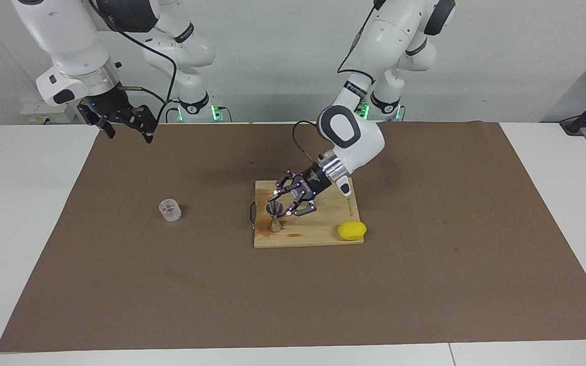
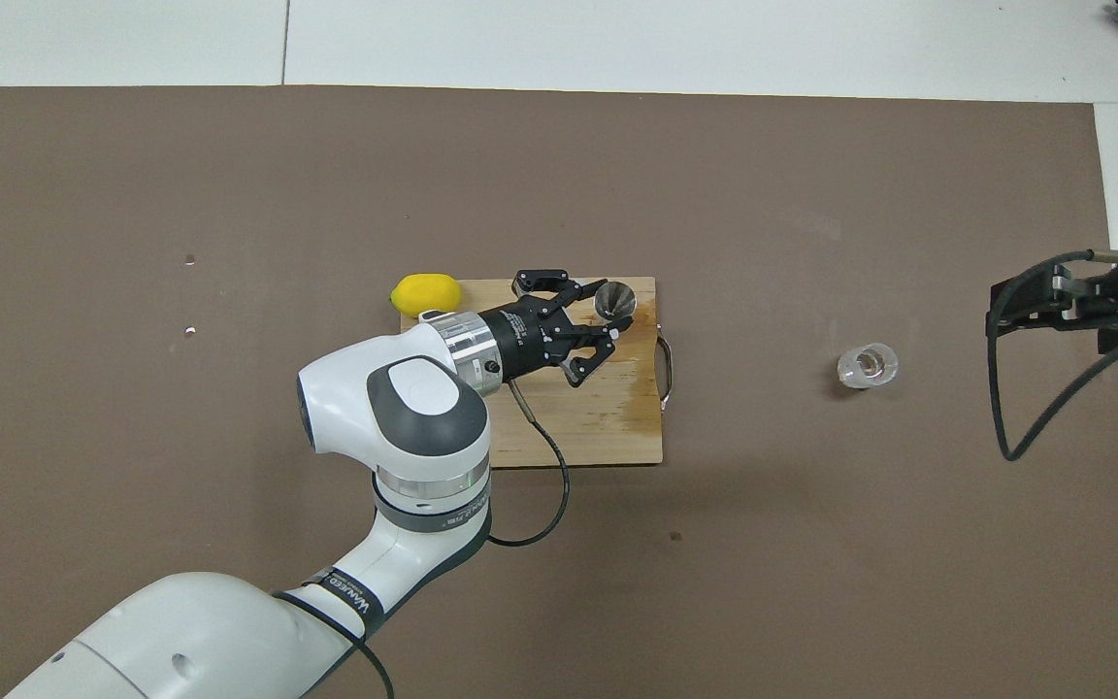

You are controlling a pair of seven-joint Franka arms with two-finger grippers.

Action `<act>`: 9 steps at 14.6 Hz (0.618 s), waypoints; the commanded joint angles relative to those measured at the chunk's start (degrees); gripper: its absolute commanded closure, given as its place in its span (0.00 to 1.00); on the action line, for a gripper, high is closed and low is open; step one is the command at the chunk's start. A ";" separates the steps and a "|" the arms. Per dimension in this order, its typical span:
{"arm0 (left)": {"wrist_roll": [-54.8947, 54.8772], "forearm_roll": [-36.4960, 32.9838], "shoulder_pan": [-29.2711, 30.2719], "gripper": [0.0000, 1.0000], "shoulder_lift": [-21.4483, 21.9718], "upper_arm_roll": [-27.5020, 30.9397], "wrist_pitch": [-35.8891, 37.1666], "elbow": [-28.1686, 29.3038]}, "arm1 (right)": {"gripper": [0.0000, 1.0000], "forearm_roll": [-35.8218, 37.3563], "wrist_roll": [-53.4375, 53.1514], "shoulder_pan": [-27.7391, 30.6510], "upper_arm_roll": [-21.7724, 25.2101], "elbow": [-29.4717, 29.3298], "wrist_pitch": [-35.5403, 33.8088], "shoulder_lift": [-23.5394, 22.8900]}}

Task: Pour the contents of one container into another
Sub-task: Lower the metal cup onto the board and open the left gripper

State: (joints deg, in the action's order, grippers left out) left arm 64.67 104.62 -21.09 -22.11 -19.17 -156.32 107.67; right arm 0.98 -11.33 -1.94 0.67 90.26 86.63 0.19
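The steel jigger [image 1: 274, 216] stands upright on the wooden cutting board [image 1: 323, 235], at the corner near the board's metal handle; in the overhead view the jigger [image 2: 614, 301] shows its open cone. My left gripper [image 1: 281, 205] is closed on the jigger and low over the board, its fingers on either side of the jigger's upper cone; it also shows in the overhead view [image 2: 609, 309]. The clear glass cup [image 1: 170, 209] stands on the brown mat toward the right arm's end, also in the overhead view [image 2: 868, 366]. My right gripper [image 1: 127, 127] waits open and raised over the mat's edge.
A yellow lemon [image 1: 351, 230] lies at the board's corner toward the left arm's end, also in the overhead view [image 2: 425, 294]. A wet stain marks the board [image 2: 617, 427] around the jigger. The brown mat [image 1: 425, 284] covers most of the white table.
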 commanded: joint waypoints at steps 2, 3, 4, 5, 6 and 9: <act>0.11 -1.78 -1.15 0.00 -0.48 0.71 -1.00 -0.71 | 0.02 -0.28 0.70 0.19 -0.14 0.35 0.29 0.07; 0.20 -2.31 -1.06 0.00 -0.13 0.63 -0.91 -0.71 | 0.02 -0.28 0.70 0.19 -0.23 0.35 0.29 0.16; 0.28 -2.49 -0.71 0.00 0.39 0.62 -0.83 -0.71 | 0.02 -0.28 0.70 0.19 -0.14 0.35 0.29 0.16; 0.46 -2.67 -0.45 0.00 1.97 0.62 -0.48 -0.45 | 0.02 -0.19 0.70 0.19 -0.14 0.35 0.29 0.07; 0.64 -2.67 -0.27 0.00 3.46 0.62 -0.30 0.77 | 0.02 -0.28 0.70 0.19 -0.14 0.35 0.29 0.07; 0.99 -5.20 0.78 0.00 8.21 0.71 1.01 2.71 | 0.02 -0.19 0.70 0.19 -0.14 0.35 0.21 0.07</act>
State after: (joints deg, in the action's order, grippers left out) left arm 64.56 101.70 -21.12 -18.56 -18.97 -156.34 107.37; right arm 0.98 -11.33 -1.94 0.67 90.27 86.63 0.19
